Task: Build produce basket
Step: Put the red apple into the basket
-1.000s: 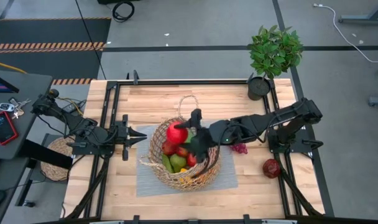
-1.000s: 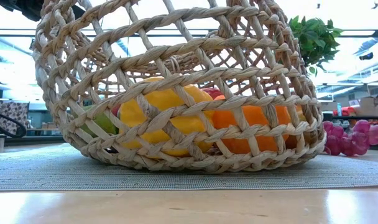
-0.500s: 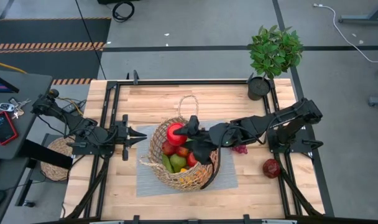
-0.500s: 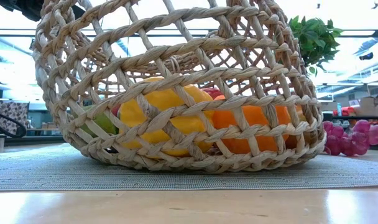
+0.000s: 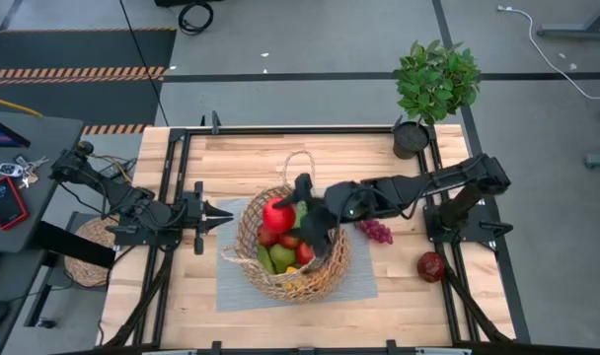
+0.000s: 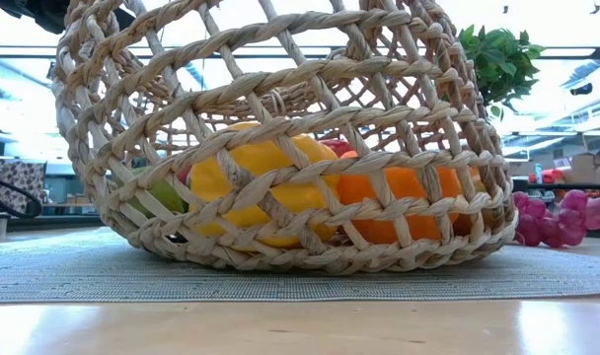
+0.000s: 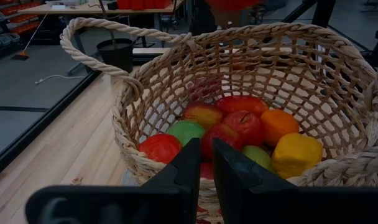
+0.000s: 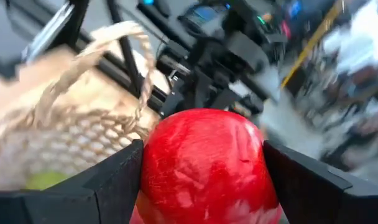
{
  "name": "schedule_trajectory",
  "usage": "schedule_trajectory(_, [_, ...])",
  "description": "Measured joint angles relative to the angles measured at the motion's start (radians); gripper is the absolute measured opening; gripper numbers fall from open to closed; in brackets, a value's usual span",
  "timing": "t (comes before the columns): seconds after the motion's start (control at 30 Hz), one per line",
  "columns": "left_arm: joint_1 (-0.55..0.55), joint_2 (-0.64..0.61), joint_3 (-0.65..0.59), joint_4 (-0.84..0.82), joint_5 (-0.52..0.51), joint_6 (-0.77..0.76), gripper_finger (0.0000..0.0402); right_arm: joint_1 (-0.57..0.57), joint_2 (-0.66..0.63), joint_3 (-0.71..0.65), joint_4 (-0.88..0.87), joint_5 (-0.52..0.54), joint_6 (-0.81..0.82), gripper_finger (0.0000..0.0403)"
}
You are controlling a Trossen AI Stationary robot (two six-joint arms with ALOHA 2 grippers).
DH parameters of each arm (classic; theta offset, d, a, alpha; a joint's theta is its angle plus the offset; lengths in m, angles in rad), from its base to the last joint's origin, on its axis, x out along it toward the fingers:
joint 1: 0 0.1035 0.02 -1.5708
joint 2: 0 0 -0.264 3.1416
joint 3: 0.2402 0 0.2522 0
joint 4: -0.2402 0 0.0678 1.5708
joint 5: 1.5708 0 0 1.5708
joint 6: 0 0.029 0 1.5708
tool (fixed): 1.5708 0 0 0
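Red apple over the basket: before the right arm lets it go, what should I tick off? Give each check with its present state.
1. Grip: the right end effector holds the red apple between both fingers. Ok.
2. Position: in the high view the apple sits inside the rim of the basket. Ok.
3. Height above the fruit already inside: cannot tell.
4. Landing spot: the basket holds many pieces, among them a yellow fruit and an orange one; the apple would land on other fruit. Cannot tell whether it will settle.
5. Left end effector: slightly open, parked outside the basket, clear of the drop. Ok.
6. Leftovers: the grapes lie on the table. Not ok.
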Motion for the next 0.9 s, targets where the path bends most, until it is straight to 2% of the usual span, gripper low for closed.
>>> schedule_trajectory(0.3, [0.000, 0.000, 0.000, 0.000, 0.000, 0.000, 0.0048, -0.118, 0.000, 0.000, -0.024, -0.013, 0.696, 0.0321])
schedule_trajectory(0.4, [0.000, 0.000, 0.000, 0.000, 0.000, 0.000, 0.0048, -0.153, 0.000, 0.000, -0.033, -0.093, 0.859, 0.0321])
schedule_trajectory(0.5, [0.000, 0.000, 0.000, 0.000, 0.000, 0.000, 0.0048, -0.172, 0.002, 0.000, -0.043, -0.237, 0.846, 0.0321])
schedule_trajectory(0.7, [0.000, 0.000, 0.000, 0.000, 0.000, 0.000, 0.0048, -0.170, 0.070, 0.000, -0.071, -0.350, 0.796, 0.0321])
schedule_trajectory(0.9, [0.000, 0.000, 0.000, 0.000, 0.000, 0.000, 0.0048, -0.170, 0.178, 0.035, -0.095, -0.555, 0.754, 0.0321])
